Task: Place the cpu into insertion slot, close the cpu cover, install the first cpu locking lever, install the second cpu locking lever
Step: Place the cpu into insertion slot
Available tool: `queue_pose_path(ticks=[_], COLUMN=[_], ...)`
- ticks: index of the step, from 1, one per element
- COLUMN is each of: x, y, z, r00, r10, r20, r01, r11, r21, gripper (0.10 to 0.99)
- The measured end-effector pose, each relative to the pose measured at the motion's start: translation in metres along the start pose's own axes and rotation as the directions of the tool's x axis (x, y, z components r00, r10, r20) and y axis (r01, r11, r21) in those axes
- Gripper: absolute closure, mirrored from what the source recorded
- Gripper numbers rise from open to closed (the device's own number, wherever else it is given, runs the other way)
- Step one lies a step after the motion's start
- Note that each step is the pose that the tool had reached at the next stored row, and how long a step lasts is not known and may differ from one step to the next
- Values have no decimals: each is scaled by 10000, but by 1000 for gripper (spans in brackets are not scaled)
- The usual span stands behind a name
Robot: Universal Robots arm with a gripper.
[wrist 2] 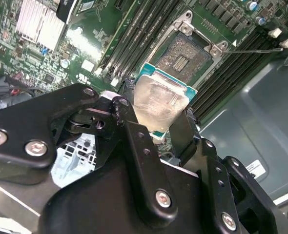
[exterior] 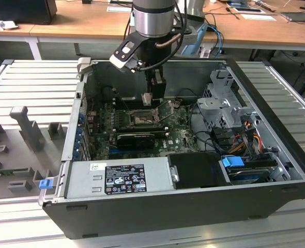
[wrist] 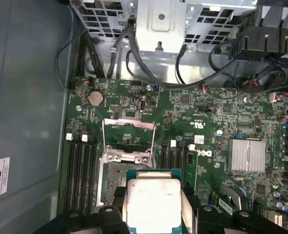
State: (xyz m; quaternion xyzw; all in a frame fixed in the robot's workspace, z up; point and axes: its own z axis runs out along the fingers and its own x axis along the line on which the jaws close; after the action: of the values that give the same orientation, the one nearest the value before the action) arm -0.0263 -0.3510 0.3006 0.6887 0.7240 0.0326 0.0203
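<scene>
Your gripper (wrist 2: pixel 156 122) is clamped on the cpu (wrist 2: pixel 161 103), its black metal fingers (wrist 2: pixel 134 131) pressing two opposite edges. The cpu is a flat square: a dull silver lid with rounded corners and a smeared, cloudy surface, sitting on a thin teal-green base that shows as a narrow border around it. In both wrist views it hangs clear of the board (wrist: pixel 207 112), close by the slot (wrist 2: pixel 183 58) and not seated in it.

The slot lies bare. It is a square recess with a dark, finely grained floor, a small rectangular patch at its centre, and a bright metal edging held by round screws at the corners. The cover (wrist: pixel 129 123), a thin dull-metal frame with its middle cut out, stands tipped up off the slot at the hinge side. A thin wire lever (wrist 2: pixel 251 49) runs straight out from one corner of the slot.

Long black RAM slots (wrist: pixel 80 170) flank the slot on both sides, and a ribbed silver heatsink (wrist: pixel 247 155) sits farther along the glossy green board.
</scene>
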Motion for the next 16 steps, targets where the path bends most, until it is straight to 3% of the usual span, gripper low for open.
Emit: queue_pose_path(ticks=[3, 6, 11, 16], x=[2, 21, 26, 24], y=[-6, -36, -41, -52], z=[53, 157, 225, 366], r00=[9982, 9982, 9982, 9982], r10=[593, 599, 600, 600], r20=[43, 45, 45, 44], r01=[-593, -599, -600, -600], r11=[9982, 9982, 9982, 9982], r21=[-11, -11, -10, -11], gripper=[557, 557, 557, 557])
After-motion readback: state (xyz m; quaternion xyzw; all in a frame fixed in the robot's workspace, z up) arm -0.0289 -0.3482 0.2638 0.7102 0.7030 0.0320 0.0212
